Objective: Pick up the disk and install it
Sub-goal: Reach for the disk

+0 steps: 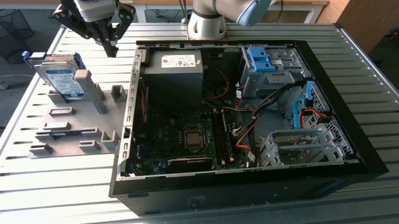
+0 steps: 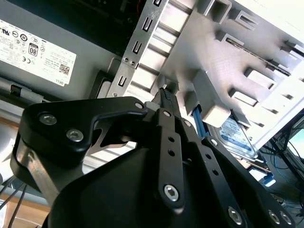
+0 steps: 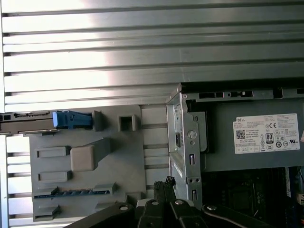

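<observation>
Likely step 1, pickup | gripper (image 1: 113, 49) hovering, jaws closed, gripping nothing | disk (image 1: 62, 78) standing in grey rack (image 1: 74, 128), worktop (image 1: 56, 184) edge, the exterior view's left | grasp likely needing jaws opening, aligning over disk

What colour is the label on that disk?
The disk has a white-and-blue label, best seen in the exterior view.

White sticker (image 3: 268, 133) on the PSU (image 3: 218, 142), seen in both wrist views: rows of small black print, round approval marks, a boxed number, a small code square. White-and-blue label (image 1: 64, 83) on the disk (image 1: 56, 70), standing in the grey rack (image 1: 74, 133) on the table (image 1: 56, 182): print too small to read
</observation>
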Controlling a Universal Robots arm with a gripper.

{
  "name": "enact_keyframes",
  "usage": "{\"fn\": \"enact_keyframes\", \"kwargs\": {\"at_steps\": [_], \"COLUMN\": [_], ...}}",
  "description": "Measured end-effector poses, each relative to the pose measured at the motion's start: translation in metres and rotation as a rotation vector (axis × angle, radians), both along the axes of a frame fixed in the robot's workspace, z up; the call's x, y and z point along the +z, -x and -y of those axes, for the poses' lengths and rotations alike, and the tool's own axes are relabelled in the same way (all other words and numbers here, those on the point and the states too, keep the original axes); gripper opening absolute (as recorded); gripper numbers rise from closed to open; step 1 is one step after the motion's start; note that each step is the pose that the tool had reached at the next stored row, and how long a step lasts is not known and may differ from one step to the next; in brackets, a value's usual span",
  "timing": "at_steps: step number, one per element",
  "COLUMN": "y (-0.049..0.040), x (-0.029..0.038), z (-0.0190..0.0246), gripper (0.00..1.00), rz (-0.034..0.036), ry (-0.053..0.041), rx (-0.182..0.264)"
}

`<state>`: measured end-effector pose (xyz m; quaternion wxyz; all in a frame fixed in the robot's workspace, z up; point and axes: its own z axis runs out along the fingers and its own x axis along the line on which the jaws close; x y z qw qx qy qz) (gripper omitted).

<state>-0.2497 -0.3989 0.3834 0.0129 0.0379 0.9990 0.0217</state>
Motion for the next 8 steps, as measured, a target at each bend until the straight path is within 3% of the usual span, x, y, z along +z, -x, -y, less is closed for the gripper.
{"fn": "enact_keyframes", "kwargs": {"at_steps": [8], "y": [0.0007], "x": [-0.0001], "z": [0.0], "gripper": [0.11], "rz": [0.0], "ry": [0.0], "rx": [0.0]}}
